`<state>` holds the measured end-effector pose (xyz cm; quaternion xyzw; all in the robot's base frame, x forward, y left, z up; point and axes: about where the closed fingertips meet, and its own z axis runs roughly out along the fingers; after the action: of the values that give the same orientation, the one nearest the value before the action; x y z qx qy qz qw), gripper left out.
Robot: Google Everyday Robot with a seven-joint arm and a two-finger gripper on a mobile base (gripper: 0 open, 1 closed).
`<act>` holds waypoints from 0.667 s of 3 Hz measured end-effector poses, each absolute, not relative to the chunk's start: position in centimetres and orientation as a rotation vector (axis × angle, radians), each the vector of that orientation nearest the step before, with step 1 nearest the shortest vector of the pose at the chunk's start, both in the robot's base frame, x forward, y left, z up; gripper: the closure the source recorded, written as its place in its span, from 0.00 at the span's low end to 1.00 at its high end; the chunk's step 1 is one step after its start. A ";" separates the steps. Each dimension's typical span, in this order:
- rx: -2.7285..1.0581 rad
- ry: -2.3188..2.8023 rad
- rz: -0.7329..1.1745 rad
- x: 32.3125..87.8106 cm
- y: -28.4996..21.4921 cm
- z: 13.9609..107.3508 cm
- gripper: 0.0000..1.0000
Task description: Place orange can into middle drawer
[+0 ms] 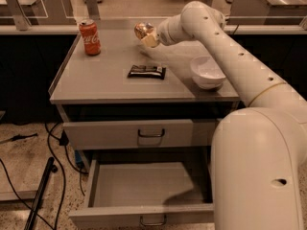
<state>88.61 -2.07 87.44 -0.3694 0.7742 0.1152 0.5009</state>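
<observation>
The orange can (141,30) is at the back middle of the cabinet top, tilted, and looks held just above the surface. My gripper (147,36) reaches in from the right and is shut on the can, with a cream finger (151,41) showing under it. The middle drawer (103,185) is pulled open, its grey inside shows nothing in it, and its low front panel has a small wire handle (152,220). The gripper and the can are well above and behind the drawer.
A red cola can (89,37) stands at the back left of the cabinet top (91,83). A black packet (147,72) lies mid-top and a white bowl (207,72) sits to the right. The upper drawer (151,133) is shut. Cables and a dark pole (41,190) lie on the floor at the left.
</observation>
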 end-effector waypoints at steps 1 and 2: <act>-0.991 1.826 0.314 86.4 -3.6 90.7 1.00; -1.112 1.766 0.368 82.9 -5.2 94.6 1.00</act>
<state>82.85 -5.22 94.57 -0.4577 0.7269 0.1514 0.4891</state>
